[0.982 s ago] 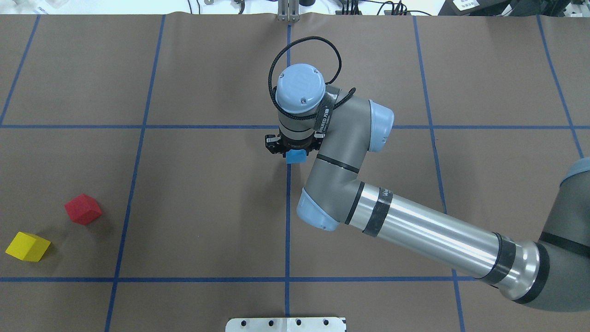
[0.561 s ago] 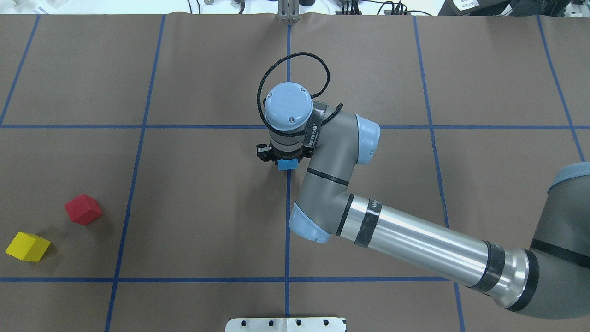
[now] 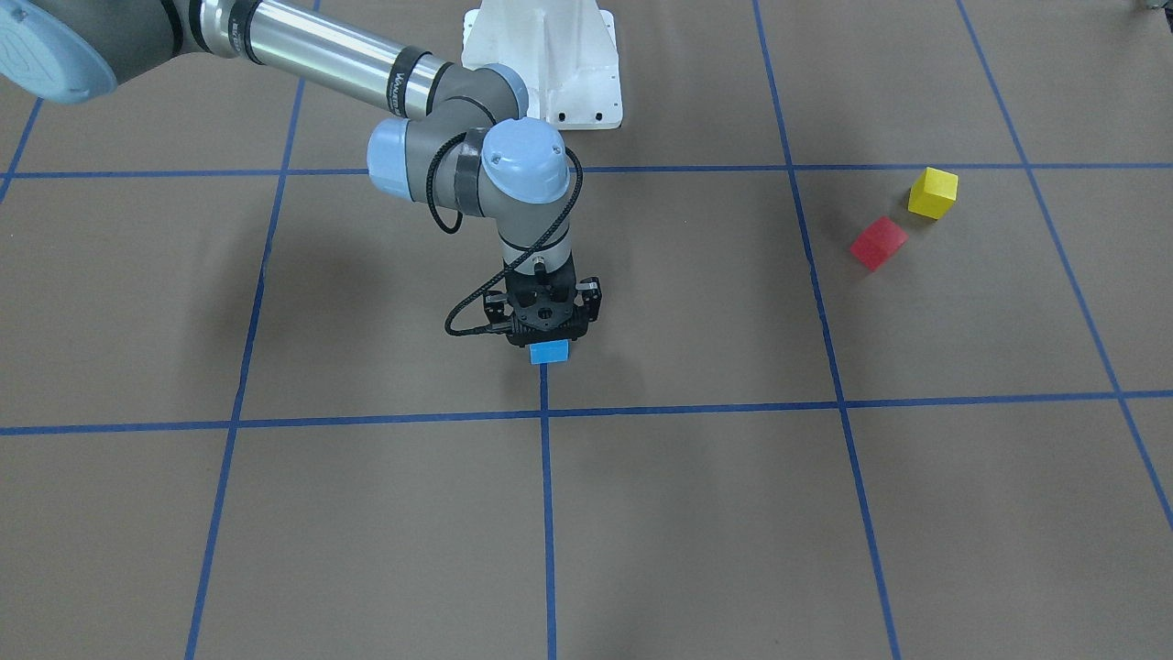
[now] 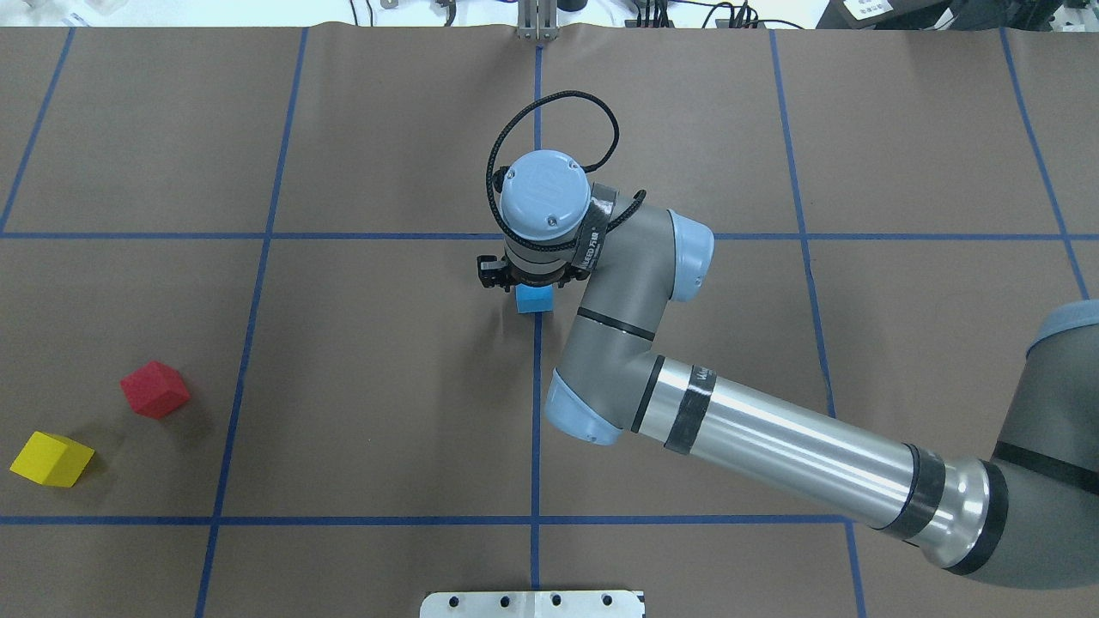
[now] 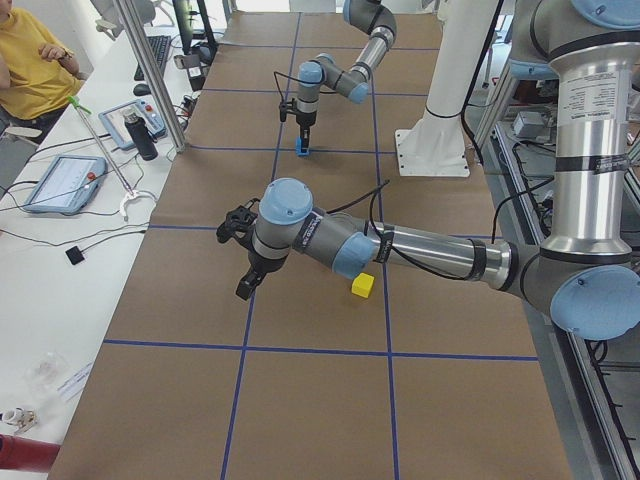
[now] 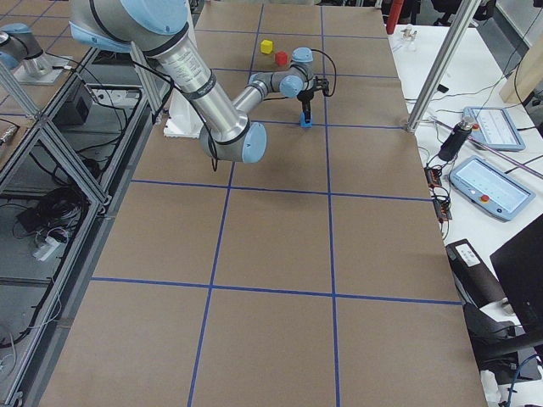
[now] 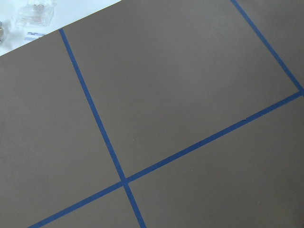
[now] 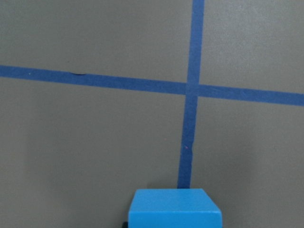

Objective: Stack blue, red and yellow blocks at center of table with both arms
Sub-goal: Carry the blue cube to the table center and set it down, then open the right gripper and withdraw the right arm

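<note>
Right arm reaches to the middle of the table [image 4: 386,386] and points the right gripper [image 3: 549,337] straight down over the blue block [image 4: 534,298]. Block sits on the long tape line [image 4: 537,412], just on the robot's side of the tape crossing [image 8: 191,88]. That reads as the base spot for the stack: blue first, at the centre mark. Front view shows the block right under the black gripper body, seemingly at table level. Fingers are hidden by wrist and block, so cannot tell if they pinch it or have spread off it. Right wrist view gives only the block's top at the bottom edge, no fingers.

Red block [image 4: 154,389] and yellow block [image 4: 51,459] lie near each other but apart, far out on the robot's left and well away from centre. That is probably the left arm's share. Left gripper [image 5: 248,282] hangs over bare table near the yellow block in the left side view; spread or pressed together cannot be told from there. Left wrist view: tape lines only, no block.

Versus a second ago: wrist and blue block have shifted left, from mostly right of the tape line onto it. Versus 0.6 s ago: wrist cap looks a bit bigger and more of the block shows, so likely a slight lift. Block spot is about the same. Red and yellow unmoved
</note>
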Motion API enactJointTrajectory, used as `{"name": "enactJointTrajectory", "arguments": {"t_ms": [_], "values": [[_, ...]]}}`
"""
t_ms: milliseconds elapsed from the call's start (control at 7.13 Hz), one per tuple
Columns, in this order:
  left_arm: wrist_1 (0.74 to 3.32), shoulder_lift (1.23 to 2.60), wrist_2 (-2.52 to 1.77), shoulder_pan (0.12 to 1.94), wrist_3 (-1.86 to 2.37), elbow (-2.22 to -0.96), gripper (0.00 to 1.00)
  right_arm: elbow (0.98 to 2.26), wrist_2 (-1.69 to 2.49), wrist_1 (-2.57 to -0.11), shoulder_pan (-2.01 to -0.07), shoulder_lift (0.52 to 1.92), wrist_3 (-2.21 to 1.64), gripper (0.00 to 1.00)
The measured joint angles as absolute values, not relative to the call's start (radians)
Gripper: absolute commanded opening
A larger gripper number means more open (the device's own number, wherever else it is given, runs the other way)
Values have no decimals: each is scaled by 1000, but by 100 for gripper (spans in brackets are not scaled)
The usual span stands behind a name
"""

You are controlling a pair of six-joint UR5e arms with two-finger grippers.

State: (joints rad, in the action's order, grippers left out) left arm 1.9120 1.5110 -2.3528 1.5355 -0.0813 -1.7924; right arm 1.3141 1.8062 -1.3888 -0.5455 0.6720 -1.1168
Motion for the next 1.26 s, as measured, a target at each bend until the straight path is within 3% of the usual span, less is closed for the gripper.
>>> {"name": "enactJointTrajectory", "arguments": {"t_ms": [281,701,1262], "values": [[1914,1515,-2353,1536,-81,-1794,100,1402,1880,-1419,-666,694,-1075,100],[1989,1517,-2396,1484,-58,-1791,100,1561,2032,-1423,-919,900,-734,100],[2199,1512,-2412,1214,200,-1792,100,1578,2250,-1409,-1249,1170,-144,100]]}}
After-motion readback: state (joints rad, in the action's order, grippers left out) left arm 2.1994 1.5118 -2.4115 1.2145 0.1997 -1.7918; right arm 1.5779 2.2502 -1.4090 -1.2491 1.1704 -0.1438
